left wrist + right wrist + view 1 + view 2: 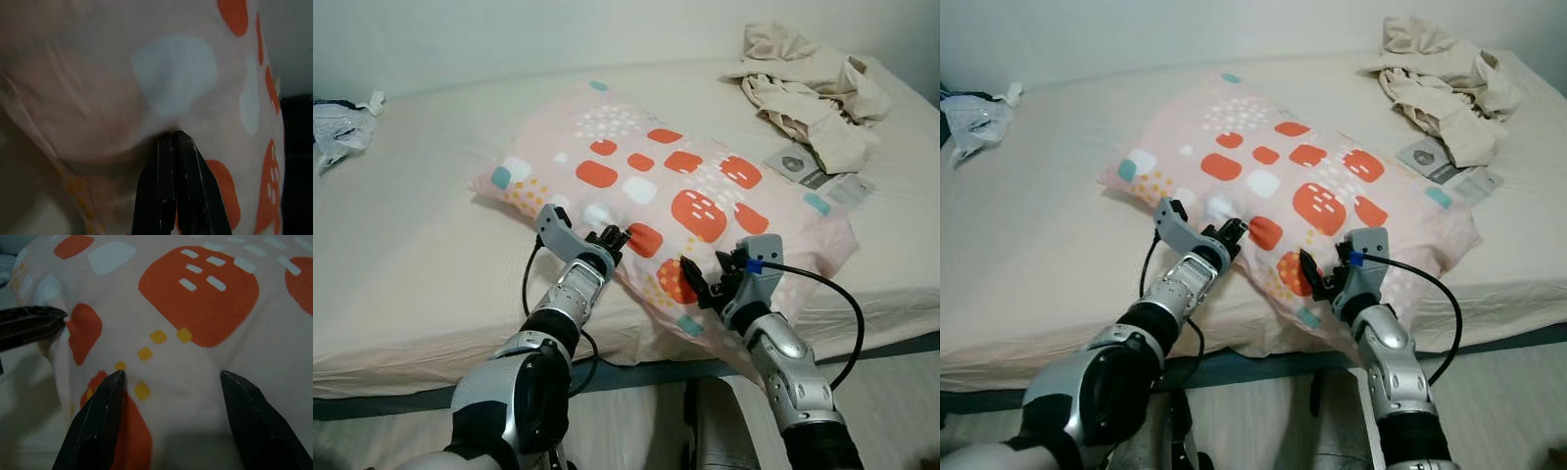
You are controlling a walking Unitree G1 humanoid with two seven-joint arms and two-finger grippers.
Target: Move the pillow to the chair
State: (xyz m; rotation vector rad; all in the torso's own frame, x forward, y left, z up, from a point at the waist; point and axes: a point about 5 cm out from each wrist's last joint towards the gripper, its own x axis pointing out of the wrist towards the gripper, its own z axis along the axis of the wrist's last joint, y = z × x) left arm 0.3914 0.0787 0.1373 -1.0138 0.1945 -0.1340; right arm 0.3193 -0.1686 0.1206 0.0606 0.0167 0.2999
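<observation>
Pillow (pixel 675 186), one, between two grippers

You are looking at a bedroom in a home. A wide bed (pixel 421 264) with a cream fitted sheet takes up most of the head views, pushed against a plain pale wall (pixel 509 39). A patterned pillow (pixel 656 186) lies across it (pink, with orange and white patches). Crumpled beige clothing (pixel 808 83) is heaped near the far corner of the mattress, a couple of small packets (pixel 818 171) lie beside it, and a crinkled plastic bag (pixel 342 122) sits at the other edge.
</observation>
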